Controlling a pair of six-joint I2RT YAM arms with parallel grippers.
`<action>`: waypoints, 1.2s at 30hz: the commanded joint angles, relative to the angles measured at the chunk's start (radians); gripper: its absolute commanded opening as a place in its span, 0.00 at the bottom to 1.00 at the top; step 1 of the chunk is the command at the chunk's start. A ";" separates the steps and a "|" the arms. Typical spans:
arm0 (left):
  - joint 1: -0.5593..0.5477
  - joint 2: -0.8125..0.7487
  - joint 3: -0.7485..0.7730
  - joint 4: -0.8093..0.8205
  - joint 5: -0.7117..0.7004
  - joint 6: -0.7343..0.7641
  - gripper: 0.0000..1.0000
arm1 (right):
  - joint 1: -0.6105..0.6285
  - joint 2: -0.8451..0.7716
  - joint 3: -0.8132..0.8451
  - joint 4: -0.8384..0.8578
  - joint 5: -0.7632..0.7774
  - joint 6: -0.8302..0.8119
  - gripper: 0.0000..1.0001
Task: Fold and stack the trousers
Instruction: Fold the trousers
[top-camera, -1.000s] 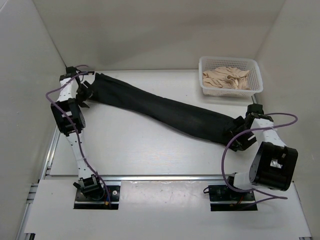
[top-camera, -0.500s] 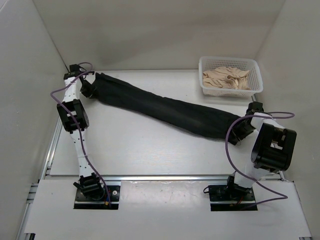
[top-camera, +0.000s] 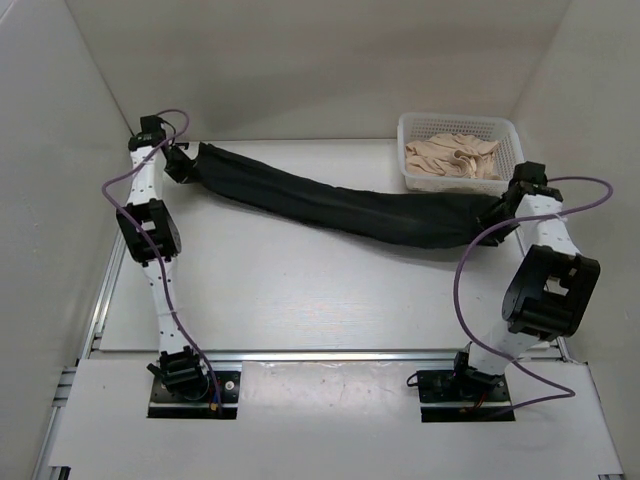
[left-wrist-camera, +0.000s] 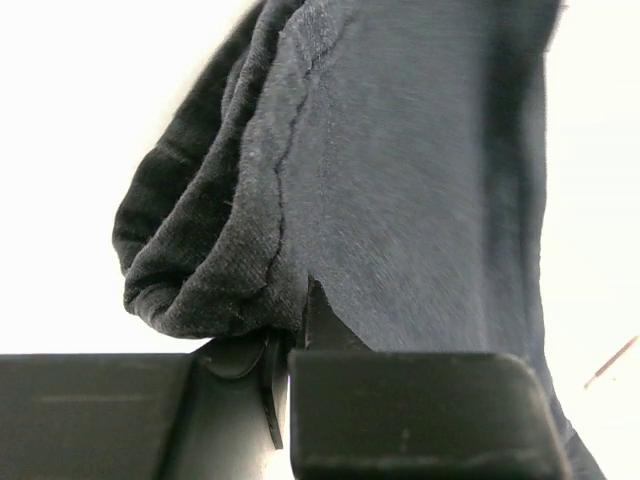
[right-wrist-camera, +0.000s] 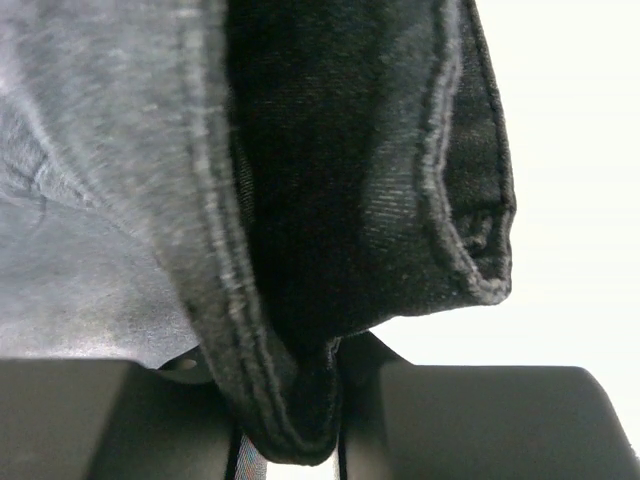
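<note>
Black trousers (top-camera: 330, 205) hang stretched in a long band between the two arms, above the white table (top-camera: 300, 290). At the far left my left gripper (top-camera: 182, 165) is shut on one end of them. The left wrist view shows dark bunched cloth (left-wrist-camera: 300, 200) pinched between its fingers (left-wrist-camera: 400, 410). By the right wall my right gripper (top-camera: 503, 208) is shut on the other end. A thick hemmed fold (right-wrist-camera: 290, 400) sits clamped between the right fingers (right-wrist-camera: 480, 420).
A white mesh basket (top-camera: 512, 170) holding beige cloth (top-camera: 452, 155) stands at the back right, close to the right gripper. White walls enclose the table on the left, back and right. A metal rail (top-camera: 300, 355) runs along the near edge.
Both grippers have closed on the ends of the trousers and lifted them. The right arm has swung back toward the basket, carrying its end of the cloth along.
</note>
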 joint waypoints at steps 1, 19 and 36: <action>0.015 -0.196 0.029 0.052 -0.025 0.029 0.10 | -0.023 -0.091 0.110 -0.113 0.102 -0.056 0.01; 0.132 -0.676 -0.822 0.070 -0.264 0.121 0.87 | -0.077 -0.527 -0.318 -0.185 0.090 -0.027 0.75; 0.218 -0.502 -0.817 0.084 -0.188 0.107 0.91 | -0.077 -0.620 -0.187 -0.195 0.043 -0.122 0.87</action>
